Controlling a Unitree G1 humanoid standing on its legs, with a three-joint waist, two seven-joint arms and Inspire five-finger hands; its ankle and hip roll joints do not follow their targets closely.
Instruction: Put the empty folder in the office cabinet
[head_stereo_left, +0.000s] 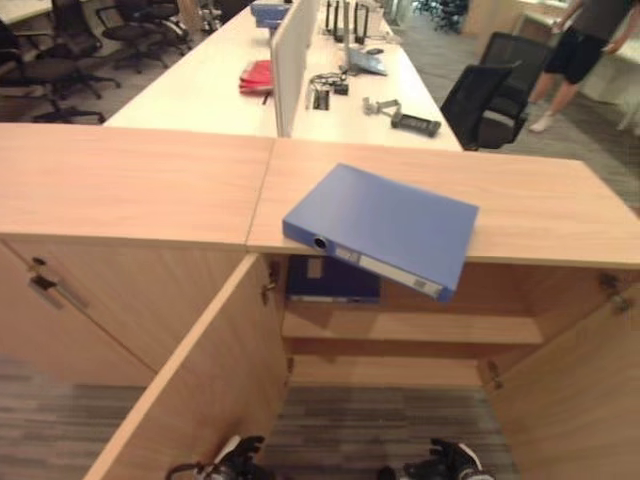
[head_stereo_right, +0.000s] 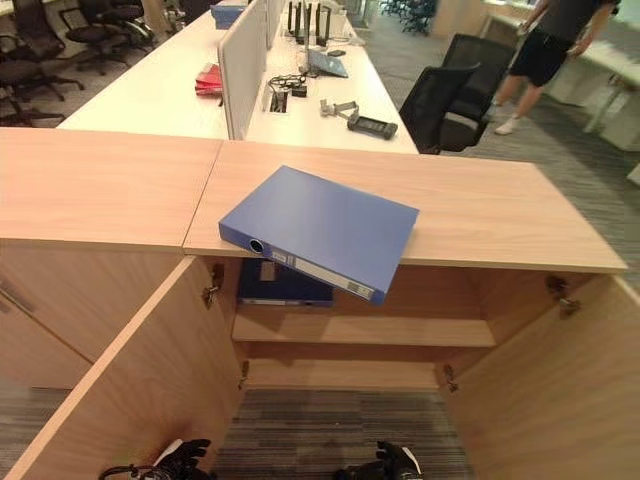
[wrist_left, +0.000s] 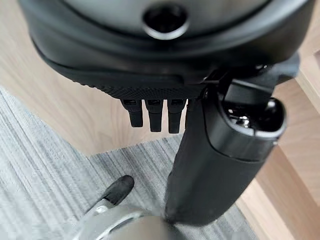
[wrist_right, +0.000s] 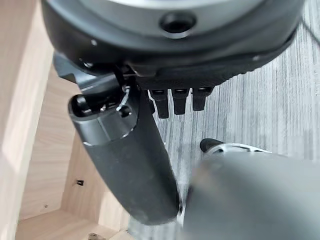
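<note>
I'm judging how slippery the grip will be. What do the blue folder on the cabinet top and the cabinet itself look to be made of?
Blue folder: seemingly board covered in smooth, slightly matte plastic, judging by its even colour and soft sheen; a metal-looking ring hole and a pale label sit on the spine. Cabinet: light wood-grain panels, probably laminate or veneer, with a flat, satin surface.

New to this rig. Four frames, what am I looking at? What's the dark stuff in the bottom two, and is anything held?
It is a humanoid robot with two arms ending in dark fingered hands. The top two pictures come from its head camera, looking down at a wooden office cabinet with both doors open. A blue folder lies on the cabinet top, one corner jutting over the front edge; another blue folder sits on the shelf inside. The bottom two are wrist cameras: the left hand and right hand hang low over grey carpet, fingers straight, holding nothing.
</note>
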